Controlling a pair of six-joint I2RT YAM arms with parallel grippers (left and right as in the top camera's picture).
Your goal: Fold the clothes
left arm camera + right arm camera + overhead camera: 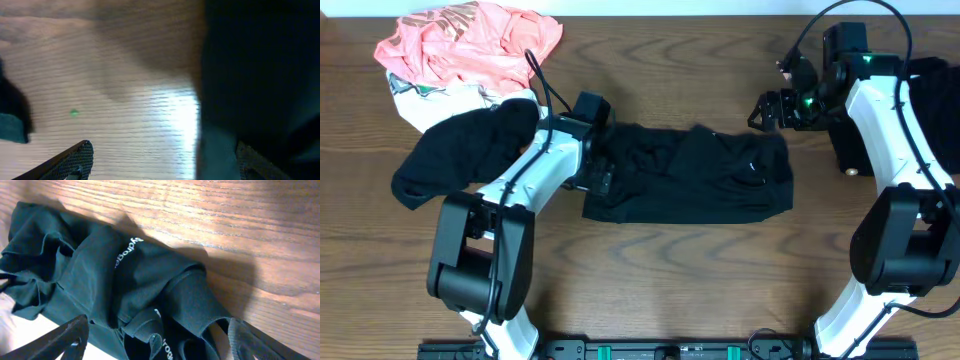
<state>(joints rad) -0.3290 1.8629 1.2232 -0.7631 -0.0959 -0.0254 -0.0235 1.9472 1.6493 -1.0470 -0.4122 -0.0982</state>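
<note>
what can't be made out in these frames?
Overhead: black T-shirt left end, hidden under the left arm.
Left wrist: dark fabric, blurred; garment unidentifiable.
Right wrist: white lettering, broken by folds.
Overhead: black item at right edge, cut off by frame.

We look down on a brown wooden table point(650, 270), its grain running side to side in long wavy bands. Beyond its far edge we see a pale strip point(670, 6). Up close, a bright glare point(175, 117) lies on the wood, a small green spot point(74, 113) to its left.
</note>
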